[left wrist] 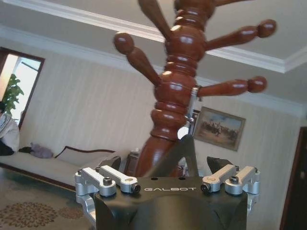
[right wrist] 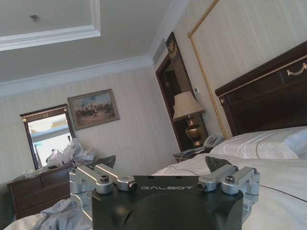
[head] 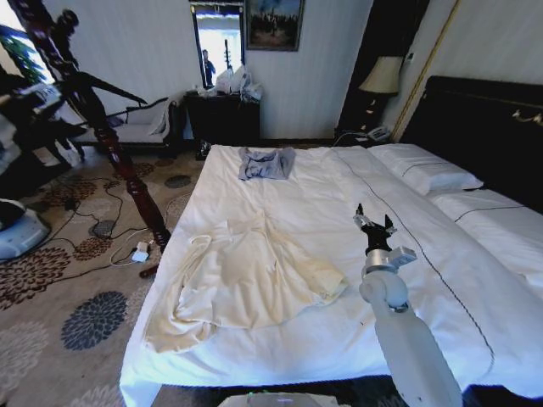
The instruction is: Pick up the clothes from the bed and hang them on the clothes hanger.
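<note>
Head view, bed (head: 475,280): white duvet, dark headboard at far right, white pillows (head: 424,168) by it
Head view, clothes: cream long-sleeved garment (head: 242,280) lies spread and wrinkled on the near left part of the duvet, one edge reaching the bed's left side; nothing touches it
Head view, grey-blue garment (head: 265,162): crumpled at the far end of the bed, well apart from the cream one
Head view, right gripper (head: 374,222): raised above the duvet, right of the cream garment and apart from it; fingers spread, nothing between them
Head view, coat stand (head: 106,127): dark turned-wood pole leaning across the upper left, foot on the patterned carpet beside the bed
Left wrist view, left gripper (left wrist: 163,165): close to the reddish-brown coat stand (left wrist: 175,91) with its knobbed pegs; a dark triangular piece rises between the finger mounts, whether it is a clothes hanger I cannot tell; jaw state: open
Right wrist view, right gripper (right wrist: 163,167): above the white bedding; fingers apart, empty; table lamp (right wrist: 188,115) and framed picture (right wrist: 93,108) on the wall behind
</note>
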Motion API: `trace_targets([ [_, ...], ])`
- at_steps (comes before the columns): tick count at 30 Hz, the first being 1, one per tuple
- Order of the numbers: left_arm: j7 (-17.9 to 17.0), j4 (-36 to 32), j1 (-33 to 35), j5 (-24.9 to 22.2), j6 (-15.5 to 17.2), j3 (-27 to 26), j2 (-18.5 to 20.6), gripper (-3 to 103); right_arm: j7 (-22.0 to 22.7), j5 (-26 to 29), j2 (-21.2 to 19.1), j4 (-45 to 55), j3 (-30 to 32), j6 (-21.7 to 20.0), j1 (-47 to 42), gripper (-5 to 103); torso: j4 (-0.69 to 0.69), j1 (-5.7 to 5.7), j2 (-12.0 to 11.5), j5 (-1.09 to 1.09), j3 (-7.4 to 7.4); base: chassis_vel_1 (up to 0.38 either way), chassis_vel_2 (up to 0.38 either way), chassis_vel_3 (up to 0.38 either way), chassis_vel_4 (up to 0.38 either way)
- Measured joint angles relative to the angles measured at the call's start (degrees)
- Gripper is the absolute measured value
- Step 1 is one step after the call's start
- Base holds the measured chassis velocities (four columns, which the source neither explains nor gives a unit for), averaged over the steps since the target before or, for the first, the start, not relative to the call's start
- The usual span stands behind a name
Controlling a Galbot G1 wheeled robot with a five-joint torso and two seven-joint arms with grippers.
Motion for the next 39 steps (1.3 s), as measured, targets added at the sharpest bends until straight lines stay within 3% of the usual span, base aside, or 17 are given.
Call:
trace_targets([
  [8,-0.63,2.33,-1.58,0.16,1.14,0.98,-0.97,100,-0.01,0.08,-1.25,-0.08,0.85,0.38,-1.1,100,-0.02,0.0,0.0,0.03,0.0,0.0,0.0,0.0,0.0],
  [16,-5.88,1.33,-2.53,-0.07,9.91,3.02,-2.19,100,0.15,0.12,-1.14,-0.28,1.12,0.39,-1.25,100,-0.01,0.0,0.0,0.02,0.0,0.0,0.0,0.0,0.0],
  [32,-9.32,2.82,-8.98,-1.22,12.02,7.58,-6.03,102,0.45,0.07,-1.06,-1.31,1.68,0.57,-1.3,100,-0.01,0.0,0.0,0.04,0.0,0.0,0.0,0.0,0.0],
  [39,-10.85,3.67,-10.69,-1.84,13.04,8.76,-6.74,84,0.65,0.14,-1.62,-1.71,2.46,0.79,-1.61,100,-0.01,0.0,0.0,0.03,0.0,0.0,0.0,0.0,0.0],
])
